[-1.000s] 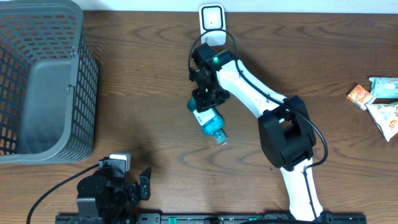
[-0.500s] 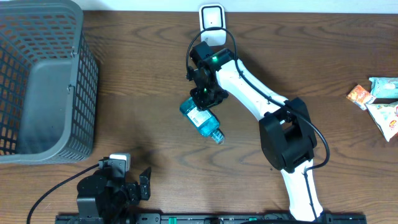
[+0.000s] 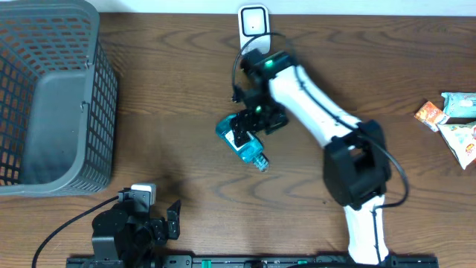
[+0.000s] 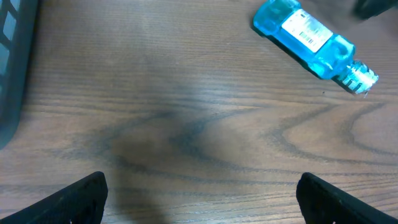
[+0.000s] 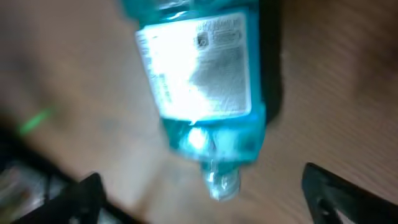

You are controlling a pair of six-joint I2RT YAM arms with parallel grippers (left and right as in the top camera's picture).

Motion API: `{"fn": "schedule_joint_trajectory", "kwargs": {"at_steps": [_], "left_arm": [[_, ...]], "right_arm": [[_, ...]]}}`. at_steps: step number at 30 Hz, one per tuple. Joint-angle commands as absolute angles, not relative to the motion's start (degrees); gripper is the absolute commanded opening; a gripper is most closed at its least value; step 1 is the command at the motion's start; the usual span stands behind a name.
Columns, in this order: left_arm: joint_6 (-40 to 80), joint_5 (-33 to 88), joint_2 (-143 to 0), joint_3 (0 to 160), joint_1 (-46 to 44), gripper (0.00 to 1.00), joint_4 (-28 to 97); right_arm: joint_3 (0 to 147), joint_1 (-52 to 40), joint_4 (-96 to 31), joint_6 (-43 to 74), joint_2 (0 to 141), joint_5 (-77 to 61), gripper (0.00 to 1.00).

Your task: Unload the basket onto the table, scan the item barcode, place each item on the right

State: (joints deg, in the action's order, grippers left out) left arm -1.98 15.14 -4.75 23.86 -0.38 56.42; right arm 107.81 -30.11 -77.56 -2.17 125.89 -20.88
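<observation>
Overhead, left to right.

Grey basket [image 3: 44, 97] at 9 o'clock: not involved. My left pincer [image 4: 202, 190] sits at 7 o'clock, low over the table [image 3: 163, 82], jaws wide, holding nothing.

The bottle [image 3: 239, 140] lies on its side near the table's centre, neck toward 5 o'clock. My right pincer [image 5: 202, 186] hangs right over it with jaws wide, one finger on each side, not closed on it. The wrist view is blurred, so I cannot tell whether a finger brushes the body. A white scanner [image 3: 253, 22] stands at 12 o'clock from the bottle, near it, at the far edge. Snack packets [image 3: 454, 123] lie at 3 o'clock, well apart.

Step in hand (my judgement): take up the bottle and show its barcode to the scanner.
- Close across the broad body, not the neck.
- Keep both fingers off the label [image 4: 305, 30], or they will cover the bars.
- The label faces up now, so turn it toward 12 o'clock and hold it steady.
- Risk: smooth plastic and shifting liquid, so the bottle may swing in a light grip.

Bottle's look: clear blue plastic, blue liquid, flattish body. The white label has small print and what looks like a bar strip. The cap [image 4: 360, 76] is clear and ribbed.
</observation>
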Motion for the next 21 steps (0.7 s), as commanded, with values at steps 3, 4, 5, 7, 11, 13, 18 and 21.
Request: {"fn": "schedule_joint_trajectory", "kwargs": {"at_steps": [3, 4, 5, 7, 11, 13, 18, 21], "left_arm": [[-2.8, 15.9, -4.6, 24.4, -0.1, 0.97, 56.5], [-2.8, 15.9, -4.6, 24.4, -0.1, 0.97, 56.5], [-2.8, 15.9, -4.6, 24.4, -0.1, 0.97, 56.5], [-2.8, 15.9, -4.6, 24.4, -0.1, 0.97, 56.5], [-2.8, 15.9, -4.6, 24.4, -0.1, 0.97, 56.5], [-2.8, 15.9, -4.6, 24.4, -0.1, 0.97, 56.5], [-2.8, 15.9, -4.6, 24.4, -0.1, 0.97, 56.4], [-2.8, 15.9, -4.6, 24.4, -0.1, 0.97, 56.5]], "right_arm": [[104.0, -23.9, -78.1, -17.8, 123.5, -35.3, 0.99], [102.5, -23.5, -77.8, -18.7, 123.6, -35.3, 0.99], [100.9, -23.2, -77.3, -19.7, 123.7, -35.3, 0.99], [97.5, -23.3, -75.5, -21.7, 123.7, -35.3, 0.99], [91.9, -23.7, -68.2, -21.9, 123.8, -35.1, 0.99], [89.9, -23.7, -64.7, -19.7, 123.8, -35.0, 0.99], [86.5, -24.1, -59.2, -18.0, 123.9, -34.9, 0.99], [84.5, -24.9, -55.9, -16.7, 123.9, -33.1, 0.99]]}}
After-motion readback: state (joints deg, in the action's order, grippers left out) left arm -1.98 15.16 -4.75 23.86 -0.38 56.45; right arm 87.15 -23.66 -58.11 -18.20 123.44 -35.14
